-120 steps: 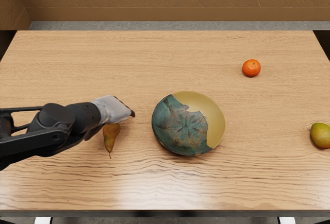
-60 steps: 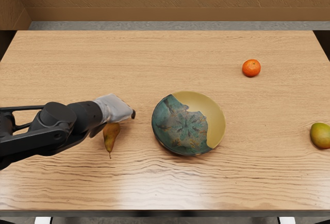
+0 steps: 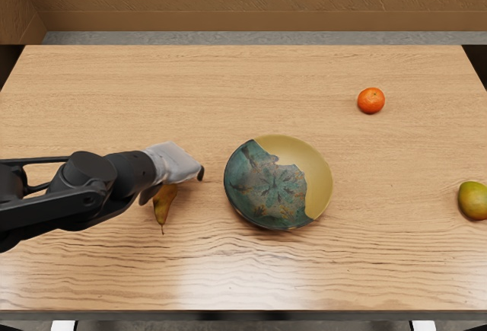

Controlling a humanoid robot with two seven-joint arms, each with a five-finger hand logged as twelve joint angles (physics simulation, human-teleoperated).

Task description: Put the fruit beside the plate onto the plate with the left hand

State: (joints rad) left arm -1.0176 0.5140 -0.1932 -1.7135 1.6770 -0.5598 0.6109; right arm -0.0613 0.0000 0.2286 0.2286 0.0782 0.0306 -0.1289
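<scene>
Head view looks down across a wooden table (image 3: 228,80), and from where I stand the left arm (image 3: 84,186) comes in low from the left edge, lying almost level above the tabletop. Its dark links run rightward with a rounded joint near the wrist. The pale left hand (image 3: 176,163) is at the end, palm turned down and reaching toward the middle of the table. A small dark tip sticks out at the hand's plate-side edge.

The pear (image 3: 163,202) lies on the table right under the hand and wrist. Its fat end is tucked beneath them and hidden. Its narrow end and stem point toward the near edge. The hand covers the top of the pear, so I cannot tell whether it is clamped on the fruit or only sits over it.

The plate (image 3: 323,175), teal and mustard, sits just to the right of the hand, a clear strip of wood between them. The pear is beside the plate, not on it.

An orange (image 3: 370,100) rests well off toward the far right, and a mango (image 3: 472,199) sits at the right edge.
</scene>
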